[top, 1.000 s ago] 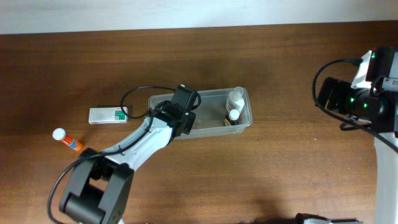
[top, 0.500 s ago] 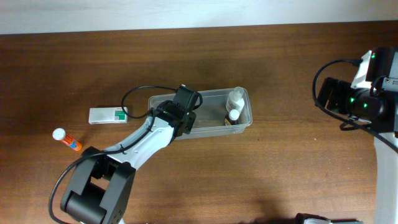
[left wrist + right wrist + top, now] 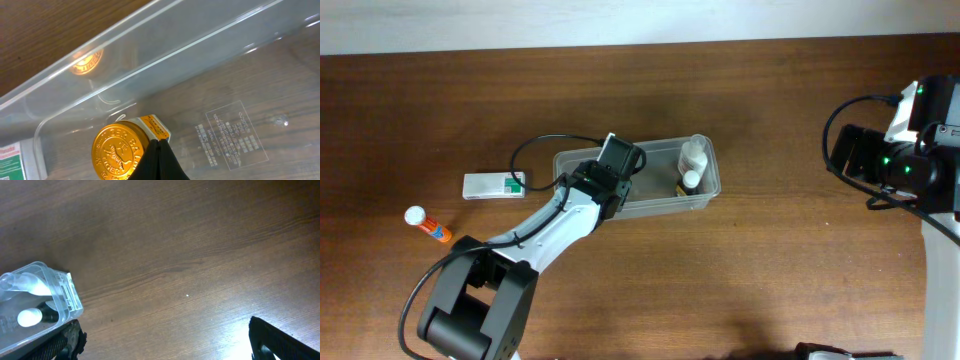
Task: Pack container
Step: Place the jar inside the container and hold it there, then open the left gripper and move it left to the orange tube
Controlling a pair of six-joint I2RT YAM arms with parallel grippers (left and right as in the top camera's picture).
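Note:
The container (image 3: 665, 206) is a clear plastic tub at mid-table. My left arm's wrist (image 3: 612, 172) reaches into its left half. In the left wrist view the left gripper (image 3: 159, 145) is shut with nothing between its fingers, its tip next to a gold-lidded jar (image 3: 120, 152) that lies on the tub floor near the clear wall (image 3: 150, 55). Two white-capped bottles (image 3: 692, 166) stand at the tub's right end. My right gripper (image 3: 167, 350) is open over bare wood, far right of the container's corner (image 3: 62, 297).
A white and green box (image 3: 493, 185) lies left of the tub. An orange tube with a white cap (image 3: 428, 226) lies further to the front left. The right arm (image 3: 910, 150) stands at the table's right edge.
The container has slid a little to the left and away from the front edge, with the left gripper inside it. The right arm has not moved.

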